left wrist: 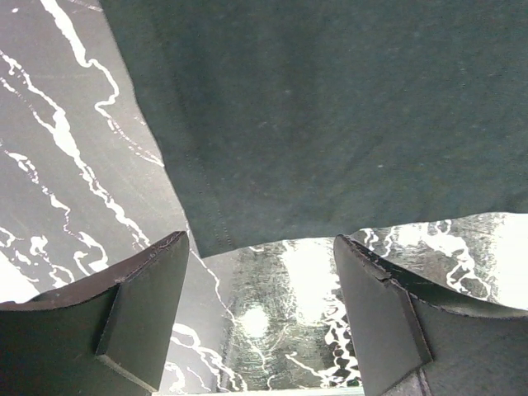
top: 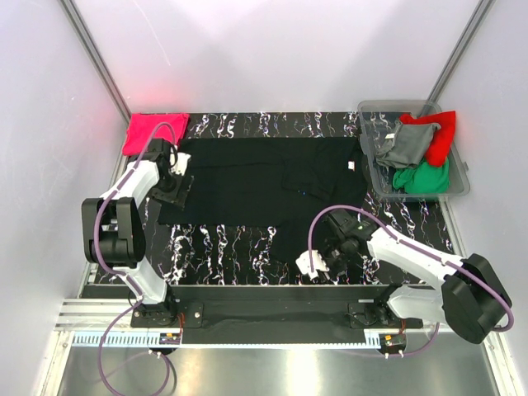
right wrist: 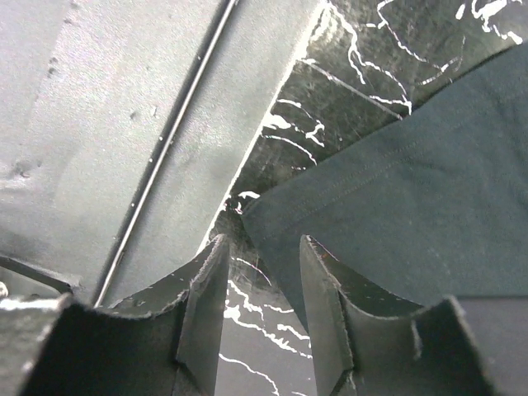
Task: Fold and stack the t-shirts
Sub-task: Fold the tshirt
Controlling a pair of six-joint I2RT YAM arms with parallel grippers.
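Across the table, overhead, I see the black shirt spread; only wrist cameras show my left gripper wide at nine o'clock, right gripper narrower at five, both empty; contact unclear.

The black tee lies flat across the worktop; pink-red tee folded far left; red tee, grey tee, green tee heaped far right.

Bench: black top with white marble-like veining. Clear plastic bin at upper right of frame, on the bench's far corner. Slanted metal post upper left, against pale walls. Brushed metal sheet along bottom edge.
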